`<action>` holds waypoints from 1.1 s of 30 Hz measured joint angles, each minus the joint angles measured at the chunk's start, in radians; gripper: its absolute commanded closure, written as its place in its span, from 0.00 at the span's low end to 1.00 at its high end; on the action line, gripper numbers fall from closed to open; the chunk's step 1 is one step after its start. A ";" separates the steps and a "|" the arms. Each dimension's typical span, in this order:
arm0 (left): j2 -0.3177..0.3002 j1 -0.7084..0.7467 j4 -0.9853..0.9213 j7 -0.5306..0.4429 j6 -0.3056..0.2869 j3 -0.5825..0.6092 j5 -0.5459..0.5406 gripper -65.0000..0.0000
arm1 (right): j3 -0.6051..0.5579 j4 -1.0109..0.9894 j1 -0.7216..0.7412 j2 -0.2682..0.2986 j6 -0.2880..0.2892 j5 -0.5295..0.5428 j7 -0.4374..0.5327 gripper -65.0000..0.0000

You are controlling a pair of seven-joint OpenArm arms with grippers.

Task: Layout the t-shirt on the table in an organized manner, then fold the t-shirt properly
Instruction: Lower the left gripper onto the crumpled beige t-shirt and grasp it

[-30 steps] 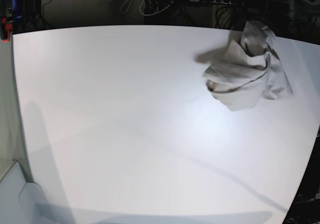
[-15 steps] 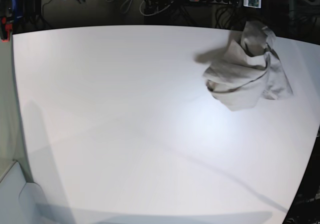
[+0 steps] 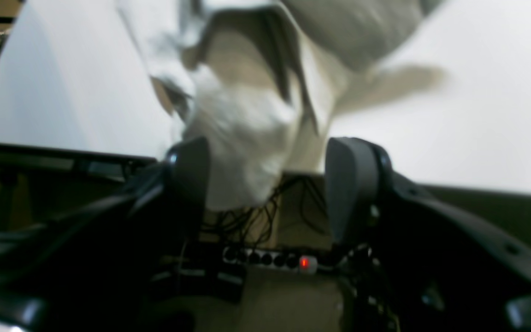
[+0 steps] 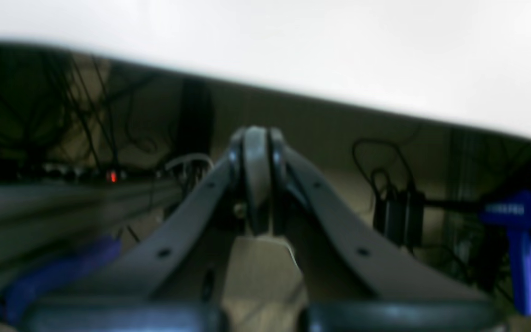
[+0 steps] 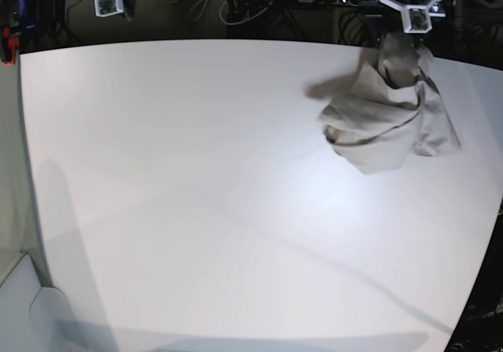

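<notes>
A large, smooth white table (image 5: 196, 195) fills nearly the whole base view, with dark floor, tangled black cables and a black power strip with a red light (image 3: 288, 263) beyond its far edge. The plain grey-beige cotton t-shirt (image 5: 389, 120) lies crumpled in a heap at the table's far corner on the left arm's side — one bunched end reaches over the table edge. The left gripper (image 3: 268, 184) sits at that edge with its dark fingers (image 3: 351, 184) spread apart; the overhanging fold of cloth hangs between them, close to one finger, though contact cannot be judged through the blur. The right gripper (image 4: 256, 170) hangs off the far edge at the opposite side — its grey fingers pressed together on nothing.
</notes>
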 measured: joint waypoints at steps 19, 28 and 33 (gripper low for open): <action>-0.050 -0.223 -0.004 0.299 0.006 -0.218 -0.319 0.40 | 0.000 0.000 0.048 -0.003 0.000 0.000 -0.015 1.00; -0.050 -0.242 -0.004 0.322 -0.090 -0.217 -0.316 0.41 | 0.000 0.000 0.049 -0.003 0.000 0.000 -0.031 1.00; -0.051 -0.271 -0.010 0.322 -0.114 -0.201 -0.307 0.41 | -0.032 0.000 0.079 -0.005 0.000 0.000 -0.072 1.00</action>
